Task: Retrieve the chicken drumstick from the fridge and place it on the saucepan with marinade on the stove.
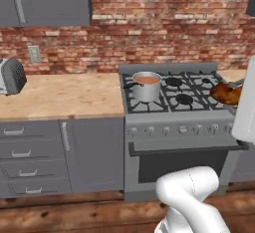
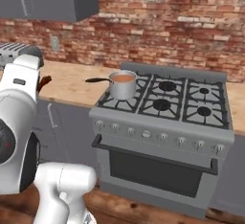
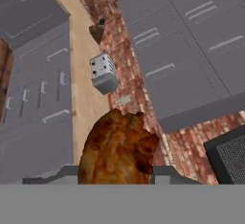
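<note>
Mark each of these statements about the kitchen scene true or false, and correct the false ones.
1. The gripper holds the chicken drumstick. True.
2. The saucepan sits on the wooden counter. False: it stands on the stove, at a left burner.
3. The saucepan holds orange-brown marinade. True.
4. The drumstick already lies in the saucepan. False: it is in the air over the stove's right side.
5. A toaster stands on the counter left of the stove. True.
</note>
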Tool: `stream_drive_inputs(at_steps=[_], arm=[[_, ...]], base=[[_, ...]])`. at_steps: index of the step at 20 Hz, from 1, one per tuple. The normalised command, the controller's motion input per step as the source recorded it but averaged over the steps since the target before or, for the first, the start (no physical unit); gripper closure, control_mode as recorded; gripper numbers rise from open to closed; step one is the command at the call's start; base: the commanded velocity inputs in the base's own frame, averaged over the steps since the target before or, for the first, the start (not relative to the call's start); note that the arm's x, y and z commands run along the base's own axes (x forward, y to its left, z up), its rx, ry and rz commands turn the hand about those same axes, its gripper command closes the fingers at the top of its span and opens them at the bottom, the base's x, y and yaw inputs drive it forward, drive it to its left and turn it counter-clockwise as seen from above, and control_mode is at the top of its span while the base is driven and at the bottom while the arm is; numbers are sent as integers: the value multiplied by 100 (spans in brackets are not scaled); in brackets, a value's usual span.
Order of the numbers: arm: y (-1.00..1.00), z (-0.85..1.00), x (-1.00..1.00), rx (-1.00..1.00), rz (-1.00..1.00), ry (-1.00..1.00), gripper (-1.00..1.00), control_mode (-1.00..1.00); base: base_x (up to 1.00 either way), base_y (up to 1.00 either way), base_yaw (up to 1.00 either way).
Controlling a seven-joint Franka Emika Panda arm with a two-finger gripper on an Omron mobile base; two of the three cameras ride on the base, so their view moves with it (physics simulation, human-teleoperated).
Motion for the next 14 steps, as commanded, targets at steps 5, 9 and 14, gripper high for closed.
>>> stream_drive_inputs(at_steps=[5,9,14], arm=[[0,0,0,0,0,0,100,100],[0,0,0,0,0,0,100,100],[0,0,0,0,0,0,100,100]], base=[[76,32,-6],[85,-14,-7],[79,-37,-3]])
